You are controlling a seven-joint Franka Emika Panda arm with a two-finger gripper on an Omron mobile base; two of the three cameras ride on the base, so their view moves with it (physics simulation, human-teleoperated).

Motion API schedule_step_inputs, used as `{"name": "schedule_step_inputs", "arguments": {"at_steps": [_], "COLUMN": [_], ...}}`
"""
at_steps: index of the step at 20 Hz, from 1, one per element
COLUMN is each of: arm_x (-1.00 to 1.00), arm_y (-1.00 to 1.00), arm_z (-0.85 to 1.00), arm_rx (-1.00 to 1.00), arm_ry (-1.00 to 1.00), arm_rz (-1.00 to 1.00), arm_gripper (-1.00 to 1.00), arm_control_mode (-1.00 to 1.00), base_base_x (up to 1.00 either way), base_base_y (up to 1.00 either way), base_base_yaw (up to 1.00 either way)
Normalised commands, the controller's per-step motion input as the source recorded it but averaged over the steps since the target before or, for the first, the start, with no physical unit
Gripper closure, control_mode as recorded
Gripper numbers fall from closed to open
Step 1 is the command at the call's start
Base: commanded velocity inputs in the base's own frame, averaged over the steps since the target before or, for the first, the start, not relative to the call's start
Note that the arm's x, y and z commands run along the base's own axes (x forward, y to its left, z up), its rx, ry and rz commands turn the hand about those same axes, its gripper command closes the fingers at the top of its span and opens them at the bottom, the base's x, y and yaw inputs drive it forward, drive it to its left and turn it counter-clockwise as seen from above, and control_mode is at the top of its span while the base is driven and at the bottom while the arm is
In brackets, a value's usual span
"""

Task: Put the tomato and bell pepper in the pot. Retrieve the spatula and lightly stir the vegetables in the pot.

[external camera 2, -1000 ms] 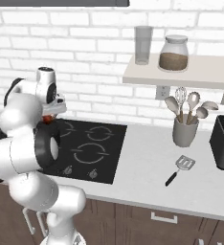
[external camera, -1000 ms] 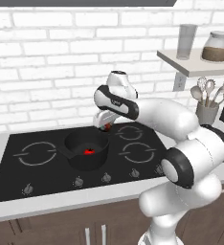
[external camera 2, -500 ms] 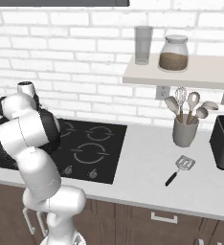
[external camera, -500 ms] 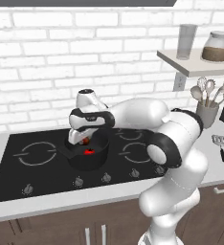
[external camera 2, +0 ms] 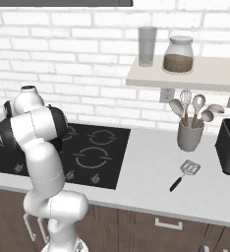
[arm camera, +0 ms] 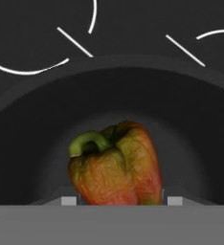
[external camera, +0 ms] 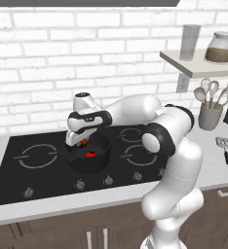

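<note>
I've swung left over the pot (external camera: 89, 154) — gripper (external camera: 77, 142) half-open, clamped on the bell pepper (arm camera: 116, 165), tomato (external camera: 90, 154) directly below

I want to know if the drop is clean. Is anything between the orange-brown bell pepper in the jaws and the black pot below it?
Nothing visible blocks it. The dull orange-brown bell pepper sits between the jaws directly over the open mouth of the round black pot; the small bright red tomato already lies inside.

Pepper (arm camera: 117, 167) mottled orange-red with green stem, between the fingertips; pot (arm camera: 37, 143) matte black; tomato (external camera: 90, 154) bright red.
</note>
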Motion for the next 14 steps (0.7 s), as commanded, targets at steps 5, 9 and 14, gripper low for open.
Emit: {"name": "schedule_step_inputs", "arguments": {"at_steps": [5,9,14], "arm_x": [0.16,0.03,0.19], "arm_y": [0.0,0.0,0.0], "arm_z": [-0.12,-0.1,-0.17], "arm_rx": [0.0,0.0,0.0], "arm_ry": [0.01,0.01,0.0], "arm_rz": [0.0,0.0,0.0], "arm_gripper": [1.0,1.0,1.0], "arm_control_mode": [-1.0,-1.0,-1.0], "base_base_x": [0.0,0.0,0.0], "base_base_y": [0.0,0.0,0.0], "base_base_yaw": [0.0,0.0,0.0]}}
